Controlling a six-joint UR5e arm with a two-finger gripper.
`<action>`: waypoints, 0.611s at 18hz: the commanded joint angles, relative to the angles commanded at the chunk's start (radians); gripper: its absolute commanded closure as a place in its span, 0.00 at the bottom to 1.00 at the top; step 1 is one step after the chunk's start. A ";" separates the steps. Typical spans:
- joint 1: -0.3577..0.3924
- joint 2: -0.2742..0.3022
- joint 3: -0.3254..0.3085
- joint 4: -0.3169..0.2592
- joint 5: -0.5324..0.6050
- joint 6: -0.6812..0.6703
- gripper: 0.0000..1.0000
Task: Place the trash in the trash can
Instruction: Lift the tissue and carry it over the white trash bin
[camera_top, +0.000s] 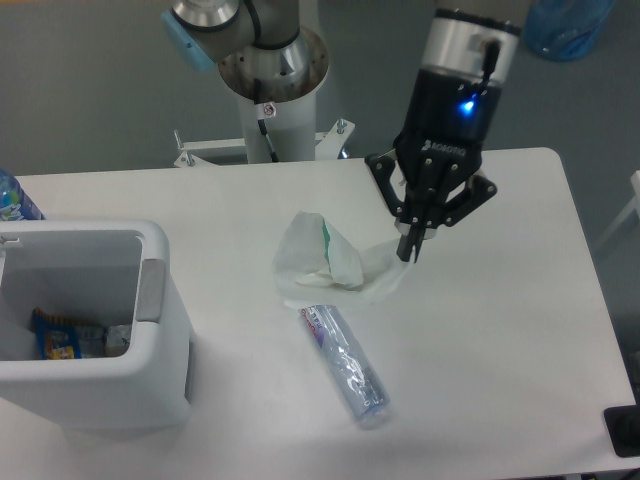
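Crumpled white paper napkin (330, 262) hangs pinched by one corner in closed fingers (408, 247) above table centre. Slim clear plastic bottle (344, 363) lies near front edge. White boxy plastic bin (160, 330), left; both pieces not yet binned.

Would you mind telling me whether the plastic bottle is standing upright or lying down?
Lying down: the bottle rests lengthwise on the table, just below the napkin.
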 joint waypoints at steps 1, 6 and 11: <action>-0.002 0.002 0.000 0.000 0.000 -0.022 0.95; -0.037 0.034 -0.009 0.000 0.000 -0.112 0.95; -0.104 0.080 -0.041 0.002 0.000 -0.164 0.95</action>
